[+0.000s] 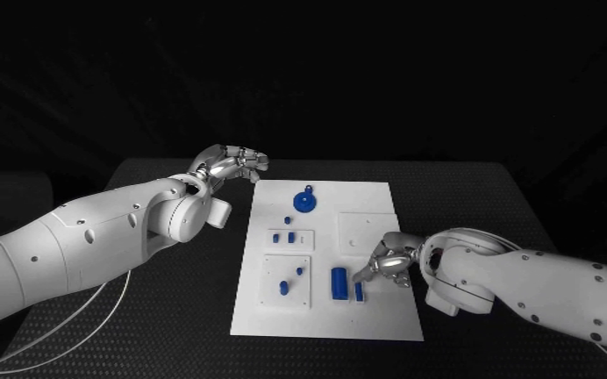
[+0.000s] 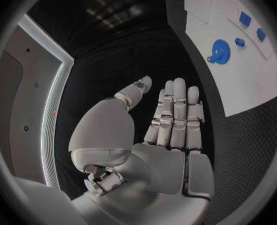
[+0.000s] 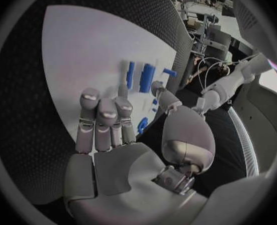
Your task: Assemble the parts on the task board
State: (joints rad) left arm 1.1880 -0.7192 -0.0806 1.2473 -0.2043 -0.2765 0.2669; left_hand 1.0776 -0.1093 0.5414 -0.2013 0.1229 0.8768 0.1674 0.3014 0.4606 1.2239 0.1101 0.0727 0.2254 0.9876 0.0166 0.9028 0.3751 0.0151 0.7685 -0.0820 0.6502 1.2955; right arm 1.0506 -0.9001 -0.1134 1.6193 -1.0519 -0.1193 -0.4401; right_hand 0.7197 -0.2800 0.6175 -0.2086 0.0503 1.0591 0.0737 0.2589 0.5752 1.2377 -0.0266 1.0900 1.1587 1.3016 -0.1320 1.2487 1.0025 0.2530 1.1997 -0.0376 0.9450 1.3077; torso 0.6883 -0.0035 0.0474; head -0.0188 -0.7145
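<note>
Blue parts (image 1: 339, 282) lie near-right on the white task board (image 1: 374, 318), long axes running near-to-far, just left of the right hand (image 1: 386, 265), its fingers (image 1: 364, 275) apart and holding nothing, while the left hand (image 1: 234, 165) hovers open beyond the board's far-left corner.

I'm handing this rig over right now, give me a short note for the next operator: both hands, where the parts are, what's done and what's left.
Left hand: open, holds nothing, off the far left corner of the task board.
Right hand: over the board's near right part, fingertips at a small blue piece beside the larger blue block; grip unclear.
Round blue part lies at the board's far end; small blue pieces sit mid-left.
Done: can't tell. Left: assemble the parts.
</note>
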